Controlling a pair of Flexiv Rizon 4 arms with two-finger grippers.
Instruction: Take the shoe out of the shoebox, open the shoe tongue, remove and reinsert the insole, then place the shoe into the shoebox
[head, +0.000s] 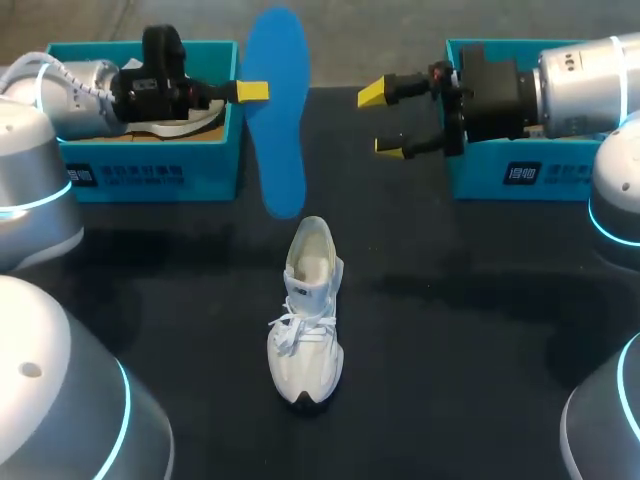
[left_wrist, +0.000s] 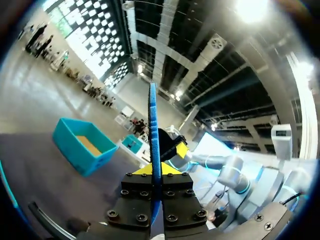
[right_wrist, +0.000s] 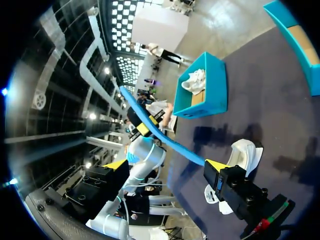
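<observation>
The dark surface (head: 450, 330) carries two teal shoeboxes. The left shoebox (head: 150, 172) lies under the left arm, just behind the left pincer (head: 250, 92), and holds a second white shoe (head: 185, 127). The right shoebox (head: 500, 175) sits under the right arm, behind the right pincer (head: 385, 120). The wrist views show bare cardboard floor in it, though part of it is hidden.

The shoe (head: 308, 320) stands upright on the surface, out of both boxes, below the gap between the two pincers and well apart from each. Its mouth is open and nothing holds it.

The blue insole (head: 275, 120) is out of the shoe, clamped edge-on by the left pincer at one long side, in the air just ahead of that pincer. The right pincer has its tips spread apart, empty, facing the insole from the far side.

The main risk, as I judge it, is at reinsertion. The thin side grip could let the floppy insole twist or slip. Pushing it into an unbraced shoe could tip or slide the shoe. The insole may also buckle at the tongue rather than seat flat. A mistimed handover to the right pincer could drop it.
</observation>
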